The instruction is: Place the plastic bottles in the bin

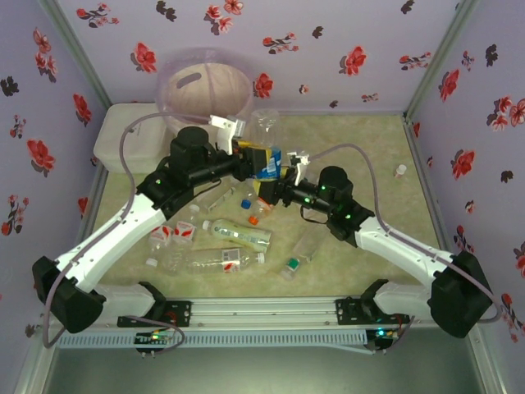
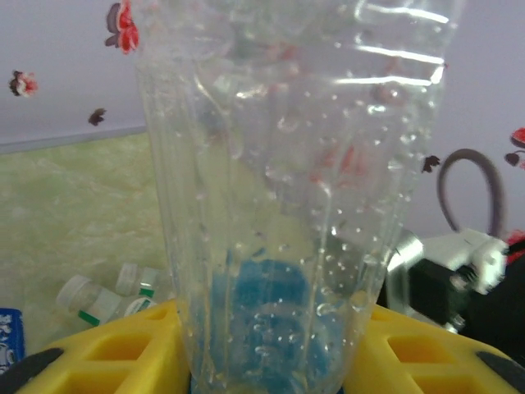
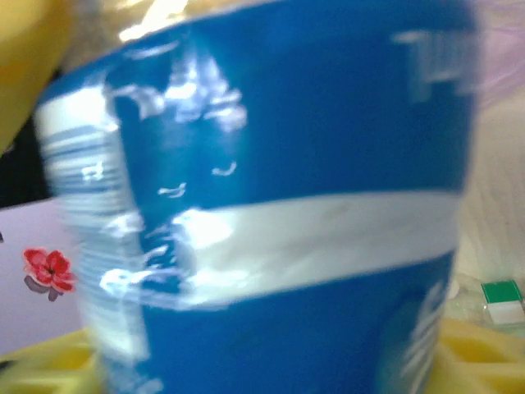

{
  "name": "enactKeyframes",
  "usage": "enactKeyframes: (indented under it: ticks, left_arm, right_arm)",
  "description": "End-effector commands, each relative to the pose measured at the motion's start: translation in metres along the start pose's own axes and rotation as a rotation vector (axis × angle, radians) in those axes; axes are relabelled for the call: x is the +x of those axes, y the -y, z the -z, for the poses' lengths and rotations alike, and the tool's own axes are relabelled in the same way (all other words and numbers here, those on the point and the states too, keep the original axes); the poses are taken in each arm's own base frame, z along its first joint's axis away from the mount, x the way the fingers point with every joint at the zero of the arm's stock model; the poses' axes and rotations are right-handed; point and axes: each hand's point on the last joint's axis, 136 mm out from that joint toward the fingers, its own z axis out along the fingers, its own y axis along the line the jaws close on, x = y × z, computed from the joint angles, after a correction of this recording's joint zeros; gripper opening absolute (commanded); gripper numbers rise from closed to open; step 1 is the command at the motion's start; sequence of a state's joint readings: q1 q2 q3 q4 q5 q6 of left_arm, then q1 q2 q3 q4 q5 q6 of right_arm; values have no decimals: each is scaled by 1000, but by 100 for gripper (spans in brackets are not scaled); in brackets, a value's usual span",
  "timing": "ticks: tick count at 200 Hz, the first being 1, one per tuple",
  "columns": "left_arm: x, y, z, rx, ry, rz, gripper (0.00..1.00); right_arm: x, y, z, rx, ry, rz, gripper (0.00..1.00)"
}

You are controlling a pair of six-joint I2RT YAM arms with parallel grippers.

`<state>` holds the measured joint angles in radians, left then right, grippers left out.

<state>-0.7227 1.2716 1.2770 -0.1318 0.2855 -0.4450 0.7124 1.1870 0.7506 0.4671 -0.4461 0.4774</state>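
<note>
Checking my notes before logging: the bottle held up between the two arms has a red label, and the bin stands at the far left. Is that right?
Not quite: the label on the bottle is blue with a white band, not red, as the right wrist view shows. The bin does stand at the far left.

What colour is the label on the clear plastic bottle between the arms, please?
Bottle label: blue with a white band; right wrist view.

Bin [image 1: 205,86]: one, upper left. White box [image 1: 121,144]: one. Arms: two, left arm [image 1: 123,230] and right arm [image 1: 402,246]. Bottles [image 1: 238,231]: about eleven, with one raised bottle [image 1: 264,131] at centre and the rest on the desk [image 1: 369,189]. Exact count uncertain.
</note>
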Motion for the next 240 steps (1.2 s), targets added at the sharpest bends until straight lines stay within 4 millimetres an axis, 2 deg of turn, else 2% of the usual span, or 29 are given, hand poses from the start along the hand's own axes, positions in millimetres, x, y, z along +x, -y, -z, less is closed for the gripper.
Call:
enactKeyframes:
  ticks: [1, 28, 51, 78, 106, 115, 126, 149, 192, 240]
  left_arm:
    - [-36, -4, 11, -88, 61, -77, 39]
    - [-76, -23, 32, -202, 118, -123, 39]
    - [-109, -63, 49, -329, 141, -123, 36]
    - [-148, -114, 62, -461, 178, -115, 17]
    - [-165, -162, 51, -558, 123, -136, 0]
    - [-160, -179, 41, -580, 66, -143, 0]
    - [-161, -191, 32, -598, 13, -155, 0]
    - [-148, -219, 9, -619, -96, -143, 0]
    - [-89, -269, -25, -650, -309, -95, 0]
    - [-12, -305, -42, -663, -552, -75, 0]
  right_arm:
    - [-5, -8, 12, 38, -31, 106, 99]
    - [-8, 18, 45, 262, -28, 185, 99]
    - [-8, 41, 76, 422, -25, 193, 99]
    - [-2, 52, 103, 513, -35, 146, 99]
    - [8, 68, 132, 654, -85, 124, 99]
    - [9, 71, 141, 693, -89, 109, 99]
    - [10, 74, 150, 735, -103, 103, 99]
    - [12, 85, 170, 844, -127, 103, 99]
    - [15, 90, 190, 938, -193, 89, 99]
    - [24, 98, 195, 981, -261, 75, 99]
